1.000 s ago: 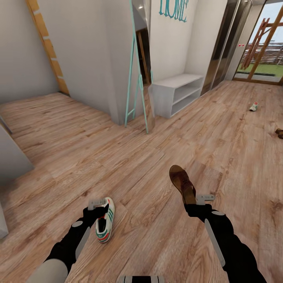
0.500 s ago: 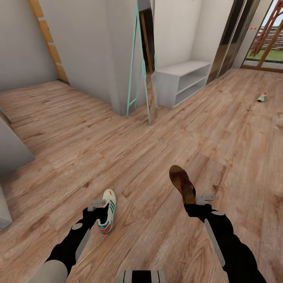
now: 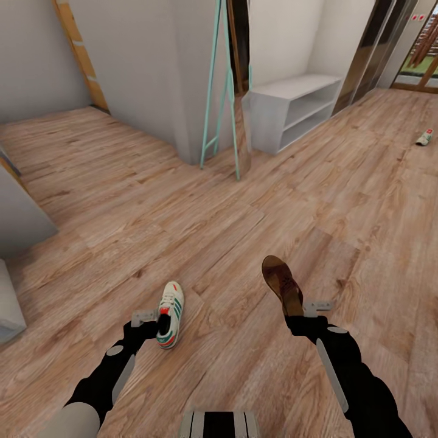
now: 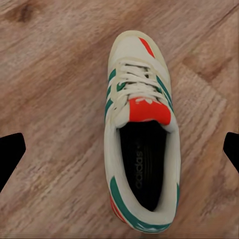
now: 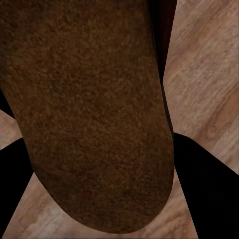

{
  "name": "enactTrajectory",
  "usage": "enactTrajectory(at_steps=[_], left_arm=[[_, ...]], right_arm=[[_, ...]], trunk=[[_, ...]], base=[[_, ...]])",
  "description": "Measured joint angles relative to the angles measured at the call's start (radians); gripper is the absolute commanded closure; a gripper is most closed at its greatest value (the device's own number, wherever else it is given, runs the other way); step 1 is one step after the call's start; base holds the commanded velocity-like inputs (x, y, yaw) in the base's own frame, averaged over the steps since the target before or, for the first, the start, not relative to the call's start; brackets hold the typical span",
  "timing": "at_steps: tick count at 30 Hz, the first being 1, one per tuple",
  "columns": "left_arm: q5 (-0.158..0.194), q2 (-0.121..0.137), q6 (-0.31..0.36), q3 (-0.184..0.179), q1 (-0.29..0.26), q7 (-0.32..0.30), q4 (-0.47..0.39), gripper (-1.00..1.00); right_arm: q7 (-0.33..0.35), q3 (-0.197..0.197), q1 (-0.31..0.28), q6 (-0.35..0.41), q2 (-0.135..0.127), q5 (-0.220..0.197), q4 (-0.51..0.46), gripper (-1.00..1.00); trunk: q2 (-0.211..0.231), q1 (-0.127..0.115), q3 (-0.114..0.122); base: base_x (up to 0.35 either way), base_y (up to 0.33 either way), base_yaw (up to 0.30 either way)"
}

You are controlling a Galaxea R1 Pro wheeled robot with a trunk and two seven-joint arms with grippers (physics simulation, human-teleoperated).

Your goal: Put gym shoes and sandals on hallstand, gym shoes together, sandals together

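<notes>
Head view: our left hand (image 3: 153, 321) sits low over the corridor floor (image 3: 182, 231), right at the heel of a gym shoe (image 3: 170, 306). That shoe is cream-white with green stripes and a red-orange tongue, toe pointing away from us. In the left wrist view the same gym shoe (image 4: 141, 134) lies between the two dark fingertips (image 4: 11, 154), which stand wide apart at the picture's edges and do not touch it, so we read the left hand as released. The shoe is resting on the planks.

Our right hand (image 3: 302, 311) is clenched on a brown sandal (image 3: 283, 285), held by its heel end, toe pointing forward and up from the hand. The right wrist view is mostly the sandal's brown surface (image 5: 89, 114), with dark fingers (image 5: 199, 189) pressed against either side and wood floor behind.

Further off, the hallstand (image 3: 296, 109) stands against the wall: pale grey-white, flat top, open shelves below. Just beside it leans a teal-framed standing mirror (image 3: 228, 91). The second gym shoe (image 3: 424, 137) lies on the floor far to the right, well apart from the hallstand and from us. The robot's base edge (image 3: 219, 424) shows at the bottom.
</notes>
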Motion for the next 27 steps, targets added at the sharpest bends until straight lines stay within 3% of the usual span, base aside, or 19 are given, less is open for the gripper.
enactTrajectory(at_steps=[13, 17, 27], left_arm=[[0.0, 0.0, 0.0, -0.002, 0.0, 0.0, 0.0, -1.0], [0.0, 0.0, 0.0, -0.002, 0.0, 0.0, 0.001, -1.0], [0.0, -0.001, 0.0, -0.002, 0.0, 0.0, 0.0, -1.0]], right_arm=[[0.001, 0.0, 0.0, 0.0, 0.0, 0.0, 0.0, 1.0], [0.001, 0.0, 0.0, 0.0, 0.0, -0.001, 0.0, 1.0], [0.001, 0.0, 0.0, 0.0, 0.0, 0.0, 0.0, 1.0]], trunk=[[-0.003, 0.005, -0.059], [-0.003, 0.005, -0.061], [-0.005, 0.009, -0.105]], base=[[0.0, 0.0, -0.067], [0.0, 0.0, -0.085], [0.0, 0.0, -0.062]])
